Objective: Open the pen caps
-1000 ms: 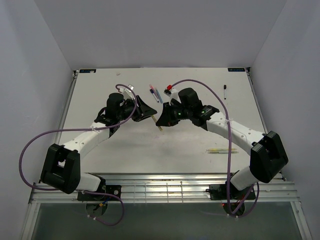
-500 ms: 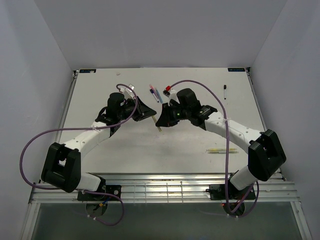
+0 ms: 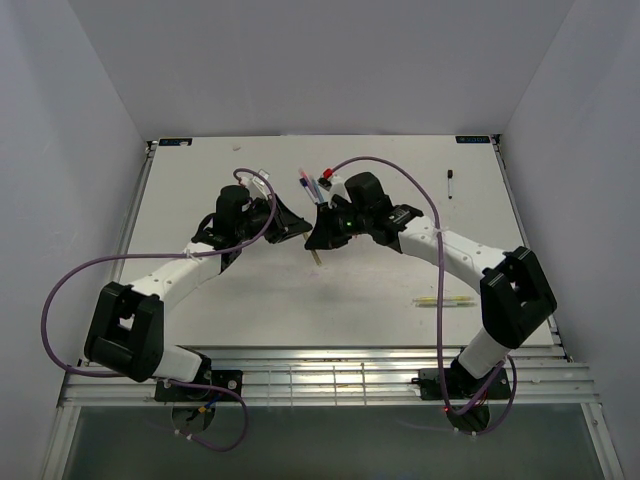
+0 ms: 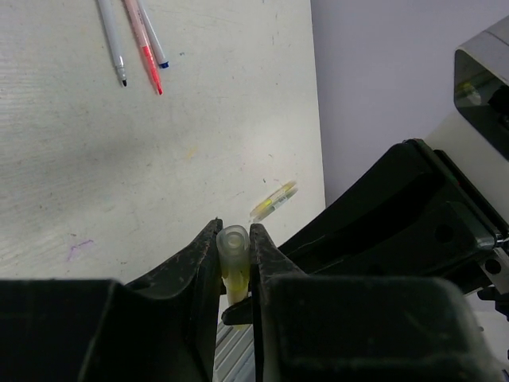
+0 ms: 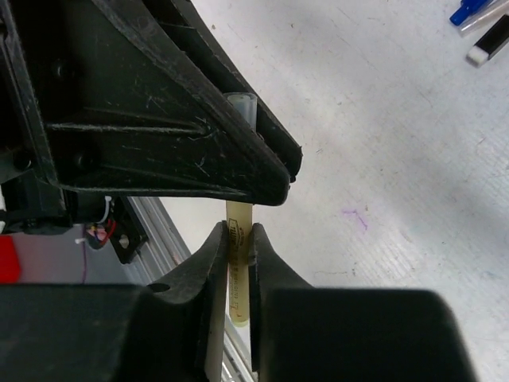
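Observation:
A yellow pen is held between both grippers above the middle of the table. My left gripper is shut on its pale yellow cap, seen end-on between the fingers. My right gripper is shut on the pen's yellow barrel, right below the left gripper's black fingers. The cap's rim shows behind them. In the top view the left gripper and the right gripper touch tip to tip, and the barrel's end pokes out below.
Several pens lie at the back centre. A black pen lies at the back right. Two yellowish pens lie at the front right. A blue cap shows in the right wrist view.
The right gripper has moved left and a little toward the back, closing up against the left gripper. The left arm has hardly moved.

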Robot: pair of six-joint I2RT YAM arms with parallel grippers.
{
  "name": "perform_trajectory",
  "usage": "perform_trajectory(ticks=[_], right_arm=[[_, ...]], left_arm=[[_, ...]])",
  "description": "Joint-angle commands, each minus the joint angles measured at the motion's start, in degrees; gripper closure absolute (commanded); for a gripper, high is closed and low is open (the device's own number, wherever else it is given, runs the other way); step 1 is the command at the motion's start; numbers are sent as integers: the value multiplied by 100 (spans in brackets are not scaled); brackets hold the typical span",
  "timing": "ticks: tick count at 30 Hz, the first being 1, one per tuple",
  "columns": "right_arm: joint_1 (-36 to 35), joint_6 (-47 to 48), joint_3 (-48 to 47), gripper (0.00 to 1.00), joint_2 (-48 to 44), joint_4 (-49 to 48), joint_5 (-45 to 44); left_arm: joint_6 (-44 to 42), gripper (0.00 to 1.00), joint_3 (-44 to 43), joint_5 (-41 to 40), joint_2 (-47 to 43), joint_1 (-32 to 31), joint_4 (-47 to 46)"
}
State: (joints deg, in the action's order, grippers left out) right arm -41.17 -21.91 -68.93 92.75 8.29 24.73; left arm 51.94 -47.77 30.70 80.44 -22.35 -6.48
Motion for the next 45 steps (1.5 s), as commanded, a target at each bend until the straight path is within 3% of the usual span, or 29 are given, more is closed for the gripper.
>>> perform_trajectory(ticks=[1,4,5,6,9,11,13,17,18,21,27,36,45], right_arm=[[-5,55,-218,92,129,-153,41],[-119,265,-349,92,208,239,-449],[-276,406,-454,92,208,486,-1052],[-713,694,-664,92,235,985,-2903],[-1374,899,-973,92,576,1559,-5531],[-1560,925,-1105,92,718,1850,-6284],[-1666,1013,-949,92,762,1816,-6700],[-1378,1058,-457,92,394,1299,-5659],[-1028,1014,-368,92,228,1097,-4741],[-141,785,27,92,-19,684,-3156],[1231,960,-120,92,260,691,-1860],[2217,1251,-876,92,1323,647,-936],[2429,1268,-1685,92,2299,656,-601]], left_arm=[[9,100,-198,121,-47,-24,-99],[18,100,-338,-246,15,-15,215],[26,100,-695,-605,146,-15,1157],[44,100,-934,-1392,234,-24,1915],[184,100,-1559,-2487,428,-6,2554],[386,100,-1840,-2780,577,125,2730],[570,100,-1955,-2335,683,326,2635],[310,100,-2201,-1937,841,424,2371],[134,100,-2263,-1884,885,424,2379],[-578,100,-2465,-1813,1096,424,2546],[-1825,100,-2957,-2260,1912,433,3319],[-2522,100,-3581,-2700,3116,433,3452],[-2830,100,-4205,-2701,3847,538,3452]])
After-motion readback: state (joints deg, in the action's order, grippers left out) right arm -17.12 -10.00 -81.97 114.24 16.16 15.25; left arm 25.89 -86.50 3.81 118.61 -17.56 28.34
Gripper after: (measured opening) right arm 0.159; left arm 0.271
